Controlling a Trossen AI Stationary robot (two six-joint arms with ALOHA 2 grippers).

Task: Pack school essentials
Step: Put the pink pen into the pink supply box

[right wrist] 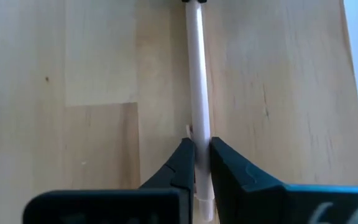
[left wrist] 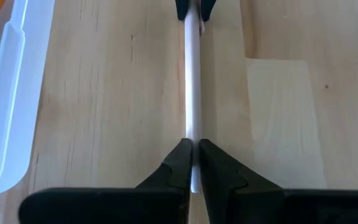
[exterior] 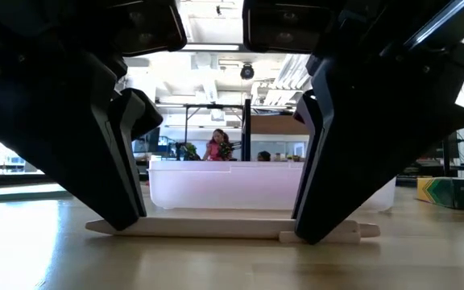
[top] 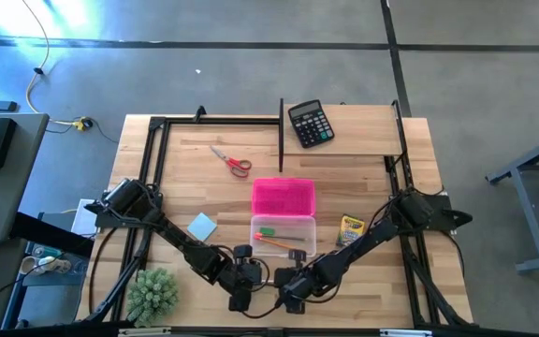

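Observation:
A pale thin pen [exterior: 216,227] lies level along the table's near edge. My left gripper [top: 241,284] and right gripper [top: 293,286] both stand over it, each shut on it. The left one [left wrist: 193,144] is toward the pen's pointed left end, the right one [right wrist: 202,144] toward its right end. Behind them stands the clear case [top: 284,236] with its pink lid [top: 284,197] laid open. A green eraser [top: 267,230] and an orange pencil [top: 279,243] lie inside it. The red-handled scissors [top: 232,161], the blue notepad [top: 202,226] and the crayon box [top: 349,229] rest on the table. My left gripper pinches the pen's shaft [left wrist: 193,127] toward its left end between both fingers, from above, fingers across it. My right gripper pinches the shaft [right wrist: 202,127] toward the right end in the same way, slanting down from above. As far as the low view shows, the pen lies level on the table top.
A black calculator [top: 310,123] sits at the table's far edge. A green spiky plant [top: 152,292] stands at the near left corner. The case wall [exterior: 232,187] rises close behind the pen. Bare wood lies between the scissors and the notepad.

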